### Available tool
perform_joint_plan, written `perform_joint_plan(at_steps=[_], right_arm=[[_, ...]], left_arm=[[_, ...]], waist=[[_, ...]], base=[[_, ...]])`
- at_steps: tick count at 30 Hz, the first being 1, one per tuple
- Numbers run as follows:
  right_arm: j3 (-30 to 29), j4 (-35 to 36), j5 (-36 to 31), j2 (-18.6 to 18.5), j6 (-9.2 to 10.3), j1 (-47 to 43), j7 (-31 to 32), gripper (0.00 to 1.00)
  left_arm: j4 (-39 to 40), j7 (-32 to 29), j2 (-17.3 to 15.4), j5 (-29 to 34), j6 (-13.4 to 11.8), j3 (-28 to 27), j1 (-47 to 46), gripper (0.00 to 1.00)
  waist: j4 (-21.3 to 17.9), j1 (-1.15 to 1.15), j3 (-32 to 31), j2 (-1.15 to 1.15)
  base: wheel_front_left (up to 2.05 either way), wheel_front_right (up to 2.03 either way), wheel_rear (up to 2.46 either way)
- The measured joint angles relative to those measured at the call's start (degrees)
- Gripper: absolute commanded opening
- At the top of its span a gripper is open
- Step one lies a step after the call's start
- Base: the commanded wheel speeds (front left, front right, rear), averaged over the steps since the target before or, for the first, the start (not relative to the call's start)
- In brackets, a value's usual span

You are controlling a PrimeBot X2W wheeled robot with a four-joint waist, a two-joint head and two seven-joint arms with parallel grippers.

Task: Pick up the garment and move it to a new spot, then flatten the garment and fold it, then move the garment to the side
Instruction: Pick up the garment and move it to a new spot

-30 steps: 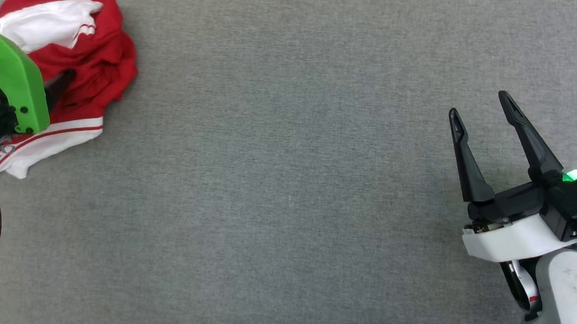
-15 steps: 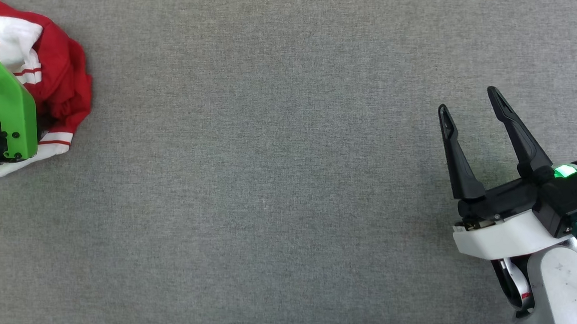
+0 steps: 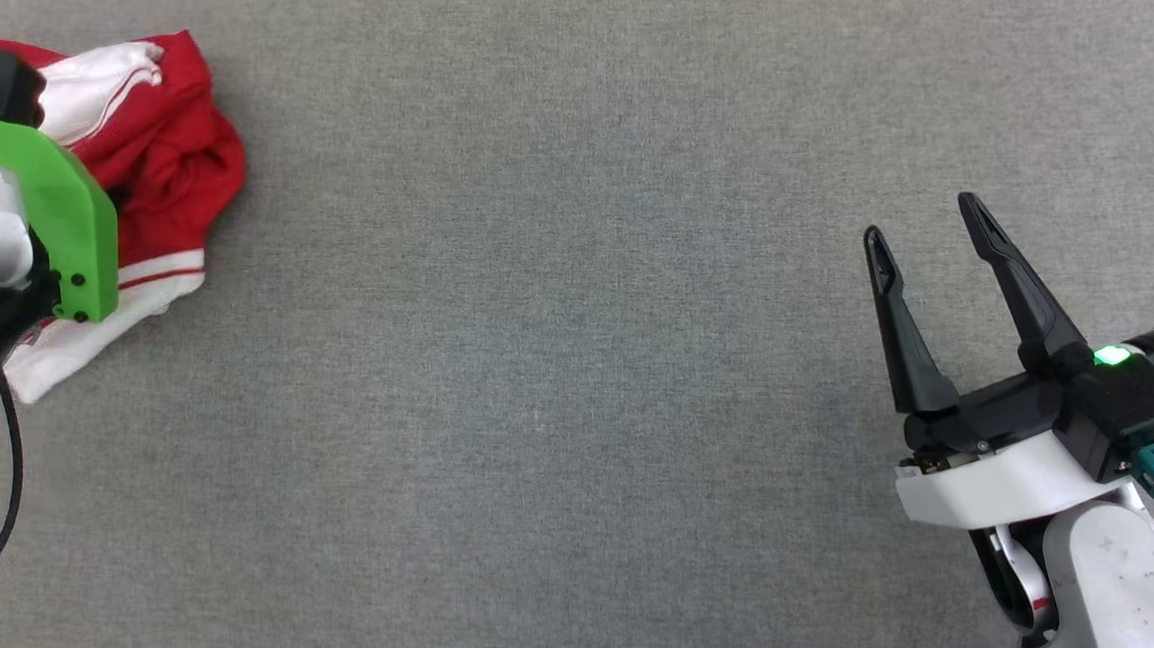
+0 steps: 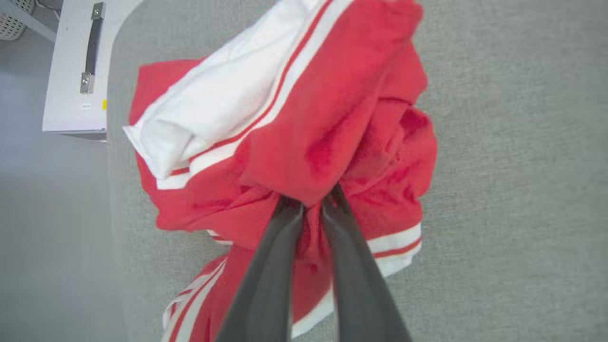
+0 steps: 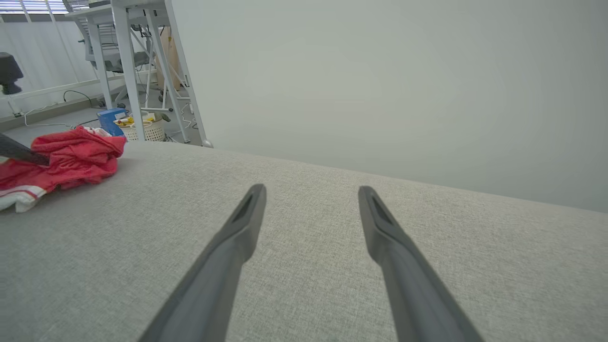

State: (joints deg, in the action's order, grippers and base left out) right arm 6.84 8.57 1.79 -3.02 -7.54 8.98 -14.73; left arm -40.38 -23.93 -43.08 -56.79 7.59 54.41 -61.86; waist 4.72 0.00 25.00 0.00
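Surface (image 3: 579, 364): grey woven cloth, flat and broad, spanning the head view; in the right wrist view ending at a far edge before a pale wall.

Shirt (image 3: 176, 158): red with white sleeves and red-and-white striped trim, bunched in a crumpled heap at the surface's far left, top left corner of the head view. Close up in the left wrist view (image 4: 308, 123), one white sleeve folded over the top and a striped edge trailing below. Seen low at the left of the right wrist view (image 5: 71, 156), resting on the surface.

Right gripper (image 3: 921, 218): lower right of the head view, well apart from the shirt, its two dark fingers spread wide above bare surface, a green light lit on the wrist.

Left gripper (image 4: 311, 202): fingers drawn close together, pinching a fold of red cloth near the middle of the heap.

Bracket (image 3: 70, 225): bright green, on the left wrist, covering part of the shirt in the head view.

Cabinet (image 4: 76, 71): white, dark handle, beyond the surface's edge.

Cable (image 3: 5, 479): black, hanging from the left arm.

Basket (image 5: 142, 129): pale, on the floor, far left background.
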Motion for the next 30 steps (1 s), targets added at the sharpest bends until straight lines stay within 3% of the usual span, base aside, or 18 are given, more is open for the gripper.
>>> perform_joint_plan(at_steps=[7,13,21,30], right_arm=[[-0.4,-0.4,0.8,0.1,0.0,-2.5,0.0,1.0],[-0.7,-0.3,2.6,0.2,0.0,-3.1,0.0,1.0],[-0.7,-0.2,4.8,0.2,0.0,-3.5,0.0,1.0],[-1.9,-0.1,6.9,0.2,0.0,-4.2,0.0,1.0]], left_arm=[[6.1,7.0,0.2,2.4,0.0,4.0,-5.8,0.0],[11.1,9.8,3.4,4.7,0.0,7.8,-10.4,0.0],[15.9,11.9,10.9,7.5,0.0,13.5,-17.1,0.0],[18.1,13.1,20.6,10.2,0.0,18.3,-16.9,0.0]], waist=[[0.1,0.0,-4.5,0.0],[-0.7,0.0,-7.3,0.0],[-4.8,0.0,-8.5,0.0],[-10.2,0.0,-8.5,0.0]], base=[[0.0,0.0,0.0],[0.0,0.0,0.0],[0.0,0.0,0.0],[0.0,0.0,0.0]])
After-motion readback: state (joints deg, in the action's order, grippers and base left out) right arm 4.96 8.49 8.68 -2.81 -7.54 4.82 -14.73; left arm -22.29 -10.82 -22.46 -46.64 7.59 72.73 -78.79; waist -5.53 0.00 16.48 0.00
